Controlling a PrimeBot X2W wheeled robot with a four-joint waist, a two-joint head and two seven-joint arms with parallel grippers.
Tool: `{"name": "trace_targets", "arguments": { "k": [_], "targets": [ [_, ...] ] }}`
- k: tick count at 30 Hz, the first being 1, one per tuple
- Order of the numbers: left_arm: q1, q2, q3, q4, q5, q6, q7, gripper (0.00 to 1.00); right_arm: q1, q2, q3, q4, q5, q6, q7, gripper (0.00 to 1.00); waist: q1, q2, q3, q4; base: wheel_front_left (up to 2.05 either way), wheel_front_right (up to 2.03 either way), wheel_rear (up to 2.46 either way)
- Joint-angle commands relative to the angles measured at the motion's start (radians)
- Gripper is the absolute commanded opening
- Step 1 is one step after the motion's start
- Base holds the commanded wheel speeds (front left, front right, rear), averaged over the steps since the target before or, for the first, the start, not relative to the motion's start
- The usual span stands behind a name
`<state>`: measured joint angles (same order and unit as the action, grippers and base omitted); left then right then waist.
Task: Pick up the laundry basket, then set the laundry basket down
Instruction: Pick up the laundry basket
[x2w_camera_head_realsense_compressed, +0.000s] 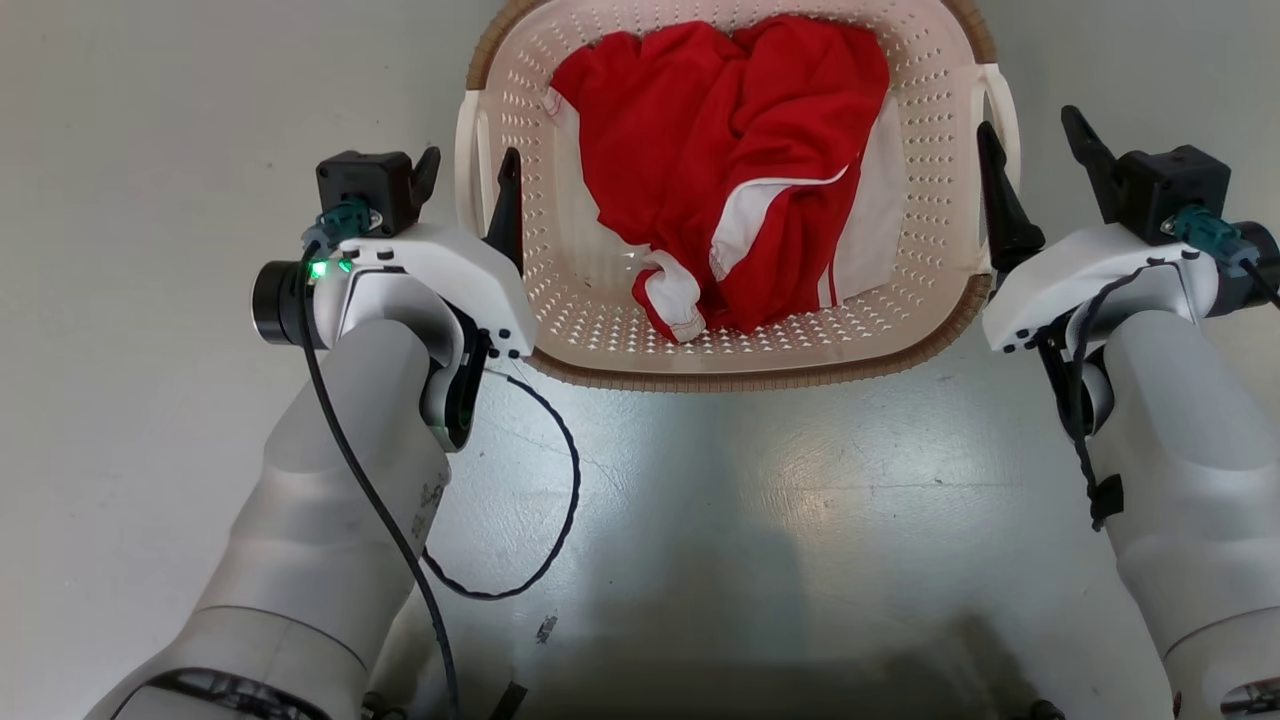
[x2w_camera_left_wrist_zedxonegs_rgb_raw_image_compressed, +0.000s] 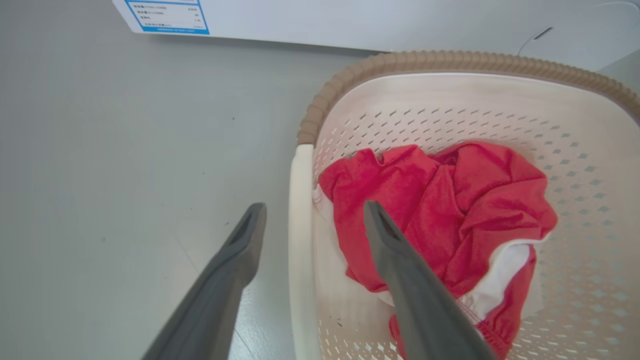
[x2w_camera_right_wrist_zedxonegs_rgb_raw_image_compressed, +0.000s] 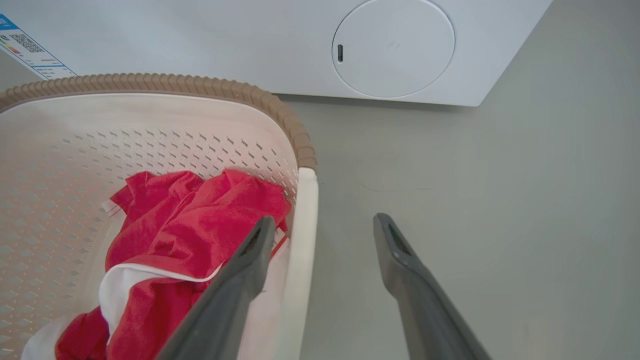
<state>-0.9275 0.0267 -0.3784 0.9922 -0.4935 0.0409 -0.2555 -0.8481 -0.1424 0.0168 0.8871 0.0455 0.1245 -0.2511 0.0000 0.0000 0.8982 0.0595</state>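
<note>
The rounded cream perforated plastic laundry basket with a brown woven-look rim (x2w_camera_head_realsense_compressed: 740, 375) sat on the pale grey floor (x2w_camera_head_realsense_compressed: 760, 500) between the two arms. The left fingers (x2w_camera_head_realsense_compressed: 507, 205) stood wide open astride its white left loop handle (x2w_camera_left_wrist_zedxonegs_rgb_raw_image_compressed: 300, 240), one inside, one outside, gripping nothing. The right fingers (x2w_camera_head_realsense_compressed: 1002, 210), equally spread and empty, straddled the right handle (x2w_camera_right_wrist_zedxonegs_rgb_raw_image_compressed: 304, 240). A crumpled red-and-white garment (x2w_camera_head_realsense_compressed: 720, 130) lay between both pairs.

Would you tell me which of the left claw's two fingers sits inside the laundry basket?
On the left claw, the finger nearer the red garment; its partner hangs outside the laundry basket over the floor, the white handle between them.
</note>
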Motion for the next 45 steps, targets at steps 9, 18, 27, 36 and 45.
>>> {"name": "trace_targets", "arguments": {
  "k": [9,18,27,36,45],
  "targets": [
    [-0.056,0.023,-0.035,0.094,-0.036,-0.011,-0.006,1.00,-0.005,0.034,0.036,0.031,0.009,0.006,-0.011,1.00,0.0000,0.0000,0.026,-0.002,0.00,0.00,0.00],
    [-0.122,0.023,-0.101,0.186,-0.082,-0.032,0.037,1.00,-0.037,0.045,0.053,0.080,0.017,0.006,-0.011,1.00,0.0000,0.0000,0.036,-0.012,0.00,0.00,0.00],
    [-0.150,0.023,-0.152,0.221,-0.116,-0.030,0.059,1.00,-0.057,0.048,0.066,0.121,0.023,0.006,-0.011,1.00,0.0000,0.0000,0.039,-0.016,0.00,0.00,0.00],
    [-0.154,0.023,-0.189,0.234,-0.148,-0.026,0.053,1.00,-0.070,0.051,0.076,0.148,0.029,0.006,-0.011,1.00,0.0000,0.0000,0.042,-0.014,0.00,0.00,0.00],
    [-0.164,0.023,-0.213,0.243,-0.173,-0.020,0.044,1.00,-0.078,0.056,0.080,0.163,0.033,0.006,-0.011,1.00,0.0000,0.0000,0.049,-0.015,0.00,0.00,0.00]
  ]
}}
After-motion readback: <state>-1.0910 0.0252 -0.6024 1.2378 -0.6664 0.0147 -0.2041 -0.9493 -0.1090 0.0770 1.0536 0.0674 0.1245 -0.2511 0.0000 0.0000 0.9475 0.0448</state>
